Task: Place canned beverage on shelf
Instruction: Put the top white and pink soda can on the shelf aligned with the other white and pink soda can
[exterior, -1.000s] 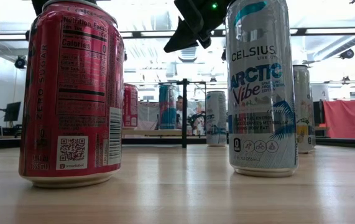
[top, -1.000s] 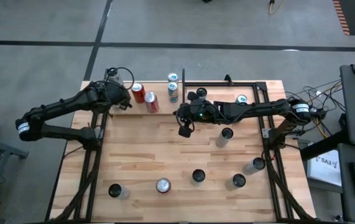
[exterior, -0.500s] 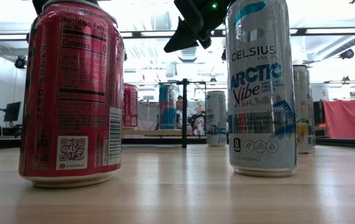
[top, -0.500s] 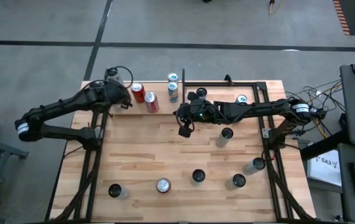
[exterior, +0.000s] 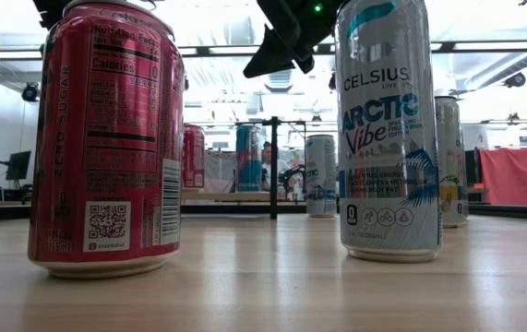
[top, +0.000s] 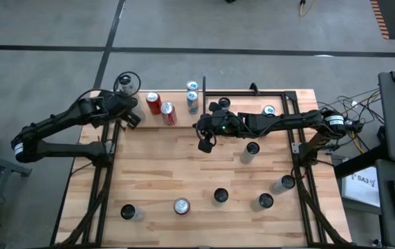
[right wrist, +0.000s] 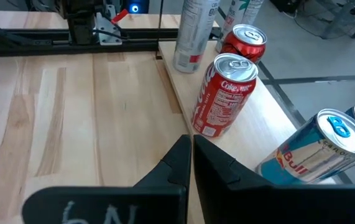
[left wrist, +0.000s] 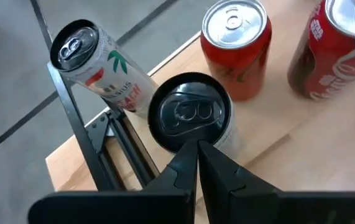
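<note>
My left jaws (left wrist: 197, 149) are pressed fully together, holding nothing, just beside the black-topped can (left wrist: 191, 115) at the shelf's (top: 176, 133) far left corner. My right jaws (right wrist: 191, 144) are likewise closed and empty, above the worktop (top: 183, 173) near the Coca-Cola can (right wrist: 222, 93) on the shelf.

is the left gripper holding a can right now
No: in the left wrist view the left gripper has its fingers pressed together with nothing between them, just short of the black-topped can.
</note>
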Motion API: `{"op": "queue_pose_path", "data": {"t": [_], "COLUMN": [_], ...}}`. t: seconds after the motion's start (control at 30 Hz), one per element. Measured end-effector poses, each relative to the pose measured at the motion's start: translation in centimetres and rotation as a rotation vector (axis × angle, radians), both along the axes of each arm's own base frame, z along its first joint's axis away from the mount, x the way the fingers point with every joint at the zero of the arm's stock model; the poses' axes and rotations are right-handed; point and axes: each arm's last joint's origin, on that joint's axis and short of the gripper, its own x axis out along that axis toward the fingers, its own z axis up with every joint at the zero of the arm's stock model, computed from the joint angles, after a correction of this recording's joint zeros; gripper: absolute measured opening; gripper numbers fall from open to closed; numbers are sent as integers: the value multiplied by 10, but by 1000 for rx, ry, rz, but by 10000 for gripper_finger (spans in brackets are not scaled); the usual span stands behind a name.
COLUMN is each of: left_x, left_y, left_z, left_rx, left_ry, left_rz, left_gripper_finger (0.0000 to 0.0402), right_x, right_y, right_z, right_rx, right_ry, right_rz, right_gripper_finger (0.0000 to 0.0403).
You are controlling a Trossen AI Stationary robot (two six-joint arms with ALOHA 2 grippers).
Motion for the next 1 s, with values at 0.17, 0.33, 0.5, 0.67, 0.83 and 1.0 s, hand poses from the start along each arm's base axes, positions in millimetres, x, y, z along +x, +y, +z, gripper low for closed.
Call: {"op": "queue_pose_path", "data": {"t": [0.17, 0.33, 0.5, 0.67, 0.83, 1.0], "left_x": [1, 2, 1, 0, -1, -3], "left_y": [1, 2, 2, 2, 0, -2], "left_z": [1, -1, 0, 1, -9, -22], "left_rx": [28, 41, 58, 107, 121, 134], "left_ry": [-22, 21, 31, 17, -2, -20], "left_rz": [39, -1, -8, -46, -141, -192], "left_gripper_finger": [0, 0, 0, 0, 0, 0], "right_x": [0, 2, 6, 8, 13, 15], "right_y": [0, 0, 0, -3, -5, -6], "right_z": [1, 12, 32, 43, 43, 38], "right_rx": [31, 69, 65, 33, 11, 6], "right_ry": [-18, -66, -127, -146, -136, -107], "right_rz": [-17, -36, -33, -23, 0, 5], "right_gripper_finger": [9, 9, 9, 9, 9, 9]}}
